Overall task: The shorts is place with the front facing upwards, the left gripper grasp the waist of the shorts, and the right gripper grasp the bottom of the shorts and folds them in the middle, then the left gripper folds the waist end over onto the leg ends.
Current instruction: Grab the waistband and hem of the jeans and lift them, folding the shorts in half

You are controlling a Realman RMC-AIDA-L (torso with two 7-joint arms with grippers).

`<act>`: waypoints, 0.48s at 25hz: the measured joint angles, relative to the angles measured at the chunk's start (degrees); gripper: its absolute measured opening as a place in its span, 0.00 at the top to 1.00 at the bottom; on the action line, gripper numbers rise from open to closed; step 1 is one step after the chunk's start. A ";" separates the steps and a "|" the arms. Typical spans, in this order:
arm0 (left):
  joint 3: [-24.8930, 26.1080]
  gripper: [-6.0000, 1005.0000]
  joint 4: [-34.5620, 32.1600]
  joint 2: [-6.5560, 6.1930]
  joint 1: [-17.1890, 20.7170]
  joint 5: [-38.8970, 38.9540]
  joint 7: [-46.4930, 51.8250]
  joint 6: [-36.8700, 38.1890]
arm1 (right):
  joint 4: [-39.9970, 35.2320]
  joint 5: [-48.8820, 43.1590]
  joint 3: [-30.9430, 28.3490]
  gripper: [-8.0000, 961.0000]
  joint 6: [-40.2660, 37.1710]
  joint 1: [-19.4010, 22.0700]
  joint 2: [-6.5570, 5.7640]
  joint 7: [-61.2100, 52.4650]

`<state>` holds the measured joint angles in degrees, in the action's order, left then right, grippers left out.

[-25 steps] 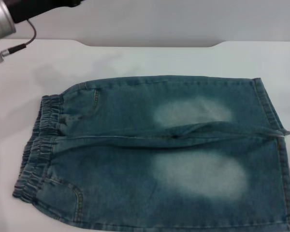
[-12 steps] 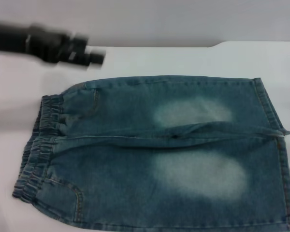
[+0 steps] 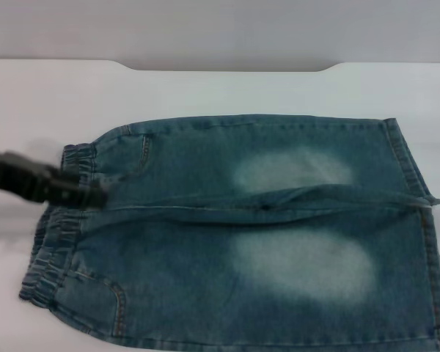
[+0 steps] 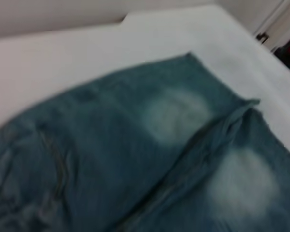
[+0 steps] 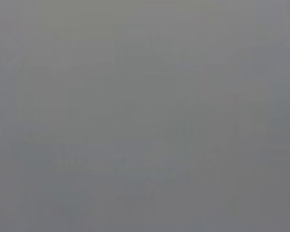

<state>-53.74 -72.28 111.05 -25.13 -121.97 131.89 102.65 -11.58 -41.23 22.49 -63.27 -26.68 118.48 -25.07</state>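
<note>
Denim in faded blue-green covers most of the white desk (image 3: 227, 92): the shorts (image 3: 242, 235) lie flat with the pale-patched face up, reaching from near the picture's left edge across to its right edge and down to its bottom edge. Nearest, the lower leg carries a pale faded patch (image 3: 304, 265) and a curved pocket seam close to the near-left corner. At the left end, the waist of the shorts (image 3: 48, 257) is a gathered, darker band. The bottom of the shorts (image 3: 411, 165) runs as stitched hems along the right side. A raised crease (image 3: 315, 196) runs along the middle between the two legs. Farther back lies the second pale patch (image 3: 293, 169), then bare desk to its far edge.

The left pincer (image 3: 84, 194), a blurred black shape, comes in from the left edge and sits over the waistband at mid-height; whether it is wide or narrow, I cannot tell. The left wrist view looks across the denim (image 4: 111, 145) at close range.
</note>
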 joint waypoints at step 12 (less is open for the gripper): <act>5.40 0.21 2.38 -0.41 2.90 -5.60 0.03 3.85 | -0.40 0.01 0.03 0.54 1.39 -1.83 -0.65 0.19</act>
<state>-48.34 -69.90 110.63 -22.23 -127.57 131.92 106.50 -11.98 -41.22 22.53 -61.88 -28.52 117.83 -24.88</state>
